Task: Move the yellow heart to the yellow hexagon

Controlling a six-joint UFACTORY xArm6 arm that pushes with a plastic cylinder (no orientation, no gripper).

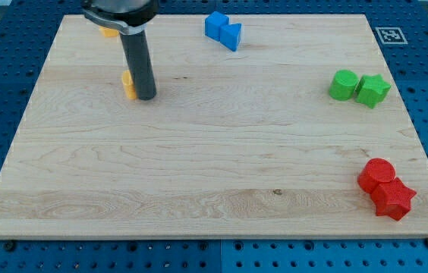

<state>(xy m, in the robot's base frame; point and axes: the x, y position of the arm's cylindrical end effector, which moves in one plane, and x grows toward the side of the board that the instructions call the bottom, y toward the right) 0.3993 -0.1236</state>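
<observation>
My tip (146, 96) touches a small yellow block, with a second yellow block further up the wooden board.

The rod has no fingers, so nothing is spread or pinched. One yellow block (128, 83) (shape mostly hidden, so heart or hexagon I cannot tell) sits against the tip's left in the view. The other yellow block (108, 32) peeks out beneath the arm near the view's top, up and slightly left. Judging from this, joining them calls for a push along that line.

board middle open; blocks (223, 30) hug edges.
</observation>
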